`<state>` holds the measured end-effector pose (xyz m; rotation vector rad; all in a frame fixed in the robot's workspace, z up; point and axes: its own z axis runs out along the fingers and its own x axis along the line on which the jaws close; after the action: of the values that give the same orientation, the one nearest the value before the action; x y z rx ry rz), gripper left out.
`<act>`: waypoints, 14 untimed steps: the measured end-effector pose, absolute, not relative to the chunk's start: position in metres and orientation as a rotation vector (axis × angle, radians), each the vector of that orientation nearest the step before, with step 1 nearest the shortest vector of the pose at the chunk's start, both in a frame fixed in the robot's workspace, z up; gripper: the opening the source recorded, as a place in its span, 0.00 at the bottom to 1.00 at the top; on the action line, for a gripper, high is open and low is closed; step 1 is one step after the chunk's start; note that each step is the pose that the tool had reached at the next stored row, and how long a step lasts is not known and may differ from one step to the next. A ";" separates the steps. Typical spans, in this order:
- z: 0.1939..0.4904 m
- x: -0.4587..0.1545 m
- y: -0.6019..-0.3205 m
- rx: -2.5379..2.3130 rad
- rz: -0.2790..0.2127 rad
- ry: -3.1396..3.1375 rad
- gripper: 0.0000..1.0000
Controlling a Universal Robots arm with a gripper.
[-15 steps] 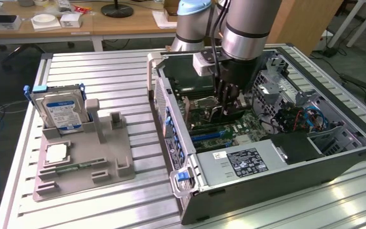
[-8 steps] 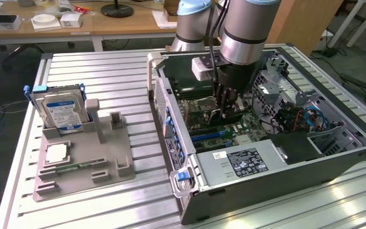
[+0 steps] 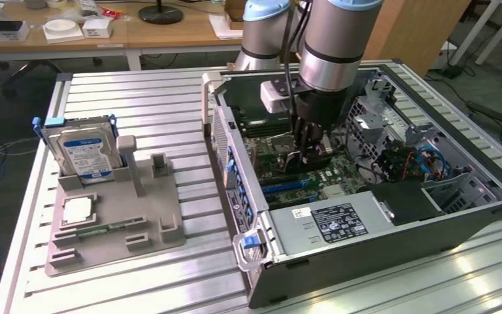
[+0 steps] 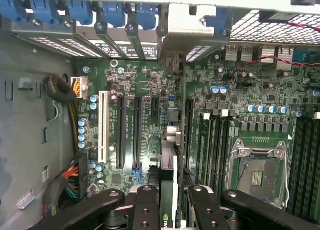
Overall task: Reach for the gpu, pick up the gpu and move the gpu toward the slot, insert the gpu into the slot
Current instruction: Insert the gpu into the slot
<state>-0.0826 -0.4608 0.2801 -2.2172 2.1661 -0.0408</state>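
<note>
Aluminium slats are forming the ribbed table (image 3: 146, 98), and the open computer case (image 3: 460, 222) is lying on it as the landmark for everything else. Just beside the case, toward the exterior view's left, a grey fixture tray (image 3: 116, 226) is resting on the slats, and a blue-labelled silver hard drive (image 3: 83, 152) is standing upright in its far end. Inside the case, the green motherboard (image 4: 250, 89) is covering the floor, with a silver power supply (image 3: 338, 222) sitting at the case's near end. The robot arm (image 3: 334, 59) is reaching straight down into the case's middle. At its tip, the gripper (image 4: 175, 202) is clamping its black fingers (image 4: 145, 205) on the gpu (image 4: 168, 190), which is standing on edge between them, its dark cooler and green-marked face showing in the wrist view. The card is hanging directly over the motherboard, in line with the row of long black expansion slots (image 4: 136, 132), with its far end pointing toward the case's rear bracket wall (image 4: 185, 24). Whether its lower edge is touching a slot cannot be told.
</note>
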 end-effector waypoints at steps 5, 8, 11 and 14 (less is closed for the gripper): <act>0.275 -0.083 -0.461 -2.217 -0.041 2.166 0.27; 0.271 -0.084 -0.461 -2.217 -0.041 2.166 0.27; 0.268 -0.085 -0.461 -2.217 -0.041 2.167 0.27; 0.267 -0.085 -0.460 -2.218 -0.041 2.166 0.27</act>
<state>-0.0855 -0.4604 0.2669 -2.2175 2.1662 -0.0411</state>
